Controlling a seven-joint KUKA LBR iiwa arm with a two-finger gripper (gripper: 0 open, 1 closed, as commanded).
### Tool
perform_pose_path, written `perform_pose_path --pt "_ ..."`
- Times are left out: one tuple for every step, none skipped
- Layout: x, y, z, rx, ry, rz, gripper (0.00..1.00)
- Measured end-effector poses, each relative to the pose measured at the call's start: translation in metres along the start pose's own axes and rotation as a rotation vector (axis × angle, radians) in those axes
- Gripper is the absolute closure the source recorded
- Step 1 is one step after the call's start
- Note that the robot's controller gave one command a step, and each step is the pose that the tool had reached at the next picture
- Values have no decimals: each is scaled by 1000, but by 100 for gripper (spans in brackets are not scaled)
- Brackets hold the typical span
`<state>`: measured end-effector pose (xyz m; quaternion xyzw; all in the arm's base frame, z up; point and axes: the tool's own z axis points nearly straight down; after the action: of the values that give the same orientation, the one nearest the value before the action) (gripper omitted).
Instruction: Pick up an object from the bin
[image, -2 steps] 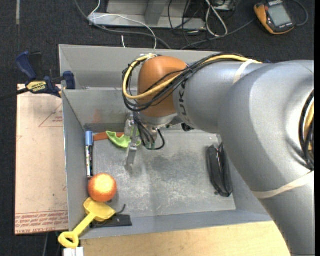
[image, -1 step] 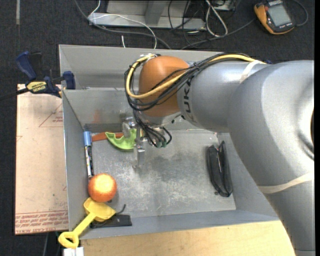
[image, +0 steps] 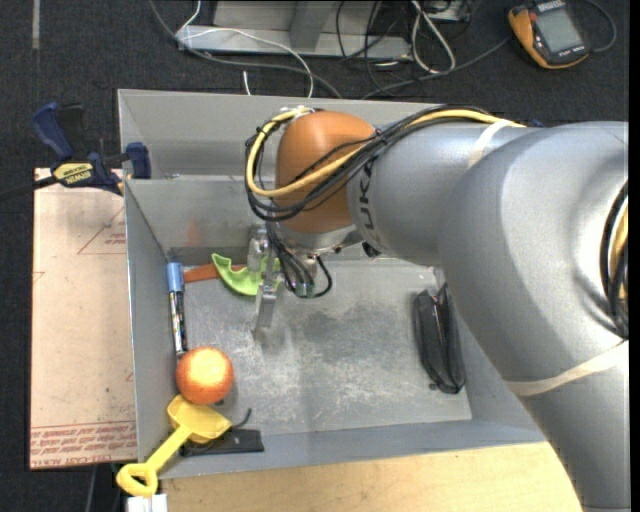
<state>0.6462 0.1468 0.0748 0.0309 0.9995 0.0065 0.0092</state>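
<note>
Lightness and stiffness are judged for the green curved piece (image: 233, 276), which is seen just beside the pincer (image: 267, 320); its thin rim would best be pinched. Whether the pincer is released or clenched cannot be told.

Overhead camera, angled down into bin (image: 340, 370)

Along the left wall of the bin (image: 340, 390) lies a blue-capped pen (image: 177, 310). Near its lower end sits an orange-red ball (image: 204, 376), touching a yellow scoop (image: 190, 425). A small black piece (image: 238, 441) lies beside the scoop. A black oblong case (image: 438, 340) lies well apart, at right.
</note>
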Motion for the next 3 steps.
perform_pose_path --pt "-2 -3 -1 3 -2 -245 100" --pt "-2 -3 -1 3 -2 -244 100" --pt "-2 -3 -4 1 -3 -243 100"
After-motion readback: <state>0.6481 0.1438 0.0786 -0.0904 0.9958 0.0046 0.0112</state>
